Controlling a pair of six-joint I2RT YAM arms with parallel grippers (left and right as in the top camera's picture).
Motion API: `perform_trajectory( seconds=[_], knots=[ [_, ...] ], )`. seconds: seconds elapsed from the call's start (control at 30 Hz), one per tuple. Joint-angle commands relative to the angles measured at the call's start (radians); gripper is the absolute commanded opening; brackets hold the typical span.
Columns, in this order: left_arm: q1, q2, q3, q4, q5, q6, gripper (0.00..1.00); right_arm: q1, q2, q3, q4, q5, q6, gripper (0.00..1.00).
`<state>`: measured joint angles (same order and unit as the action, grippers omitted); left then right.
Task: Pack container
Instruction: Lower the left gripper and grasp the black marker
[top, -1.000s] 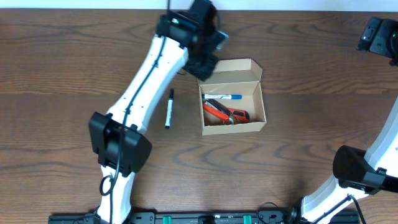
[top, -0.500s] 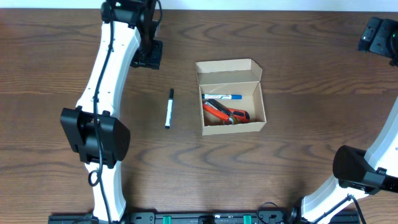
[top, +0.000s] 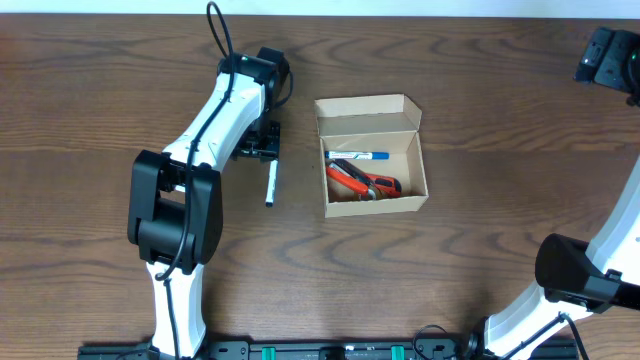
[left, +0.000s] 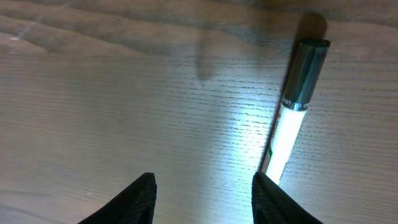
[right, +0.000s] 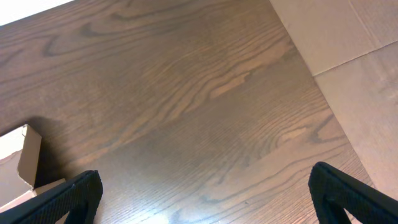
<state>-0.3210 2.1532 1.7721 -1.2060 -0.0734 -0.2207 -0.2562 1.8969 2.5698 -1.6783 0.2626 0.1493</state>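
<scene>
Container: one small tan cardboard container (top: 375, 207), sitting open about mid-table, its flap lid (top: 365, 108) standing up off the far edge.

Inside the container: at least three things, one of them a red-and-black cutter. One blue-capped marker (top: 358, 156) lies along the lid side. One orange-handled tool (top: 362, 181) lies just in front of it; looks like pliers, can't swear to it.

Outside the container: one loose marker (top: 270, 176), white with dark ends, flat on the wood left of the container and clear of it.

Left gripper (top: 258, 146): low down, left of the container, right at the far end of the loose marker. Fingers are parted with only bare wood in the gap. From the wrist cam the marker runs in behind one fingertip (left: 273, 199), and I can't tell if it touches.

Right gripper (top: 608, 55): well off to the container's right, by the far corner. Fingers are spread wide and holding nothing.

Table (top: 480, 250): one, dark wood grain.

Arms: two, white.
</scene>
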Motion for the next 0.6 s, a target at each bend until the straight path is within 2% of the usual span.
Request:
perform_trajectory(
  seconds=[0.0, 0.17, 0.57],
  knots=[
    [0.003, -0.003, 0.003, 0.025, 0.121, 0.019, 0.48, -0.005, 0.000, 0.000, 0.001, 0.010, 0.011, 0.99],
    [0.002, -0.003, 0.003, 0.057, 0.240, 0.022, 0.47, -0.005, 0.000, 0.000, 0.001, 0.010, 0.011, 0.99],
    [0.002, -0.003, -0.006, 0.048, 0.220, 0.023, 0.47, -0.005, 0.000, 0.000, 0.001, 0.010, 0.011, 0.99]
  ],
)
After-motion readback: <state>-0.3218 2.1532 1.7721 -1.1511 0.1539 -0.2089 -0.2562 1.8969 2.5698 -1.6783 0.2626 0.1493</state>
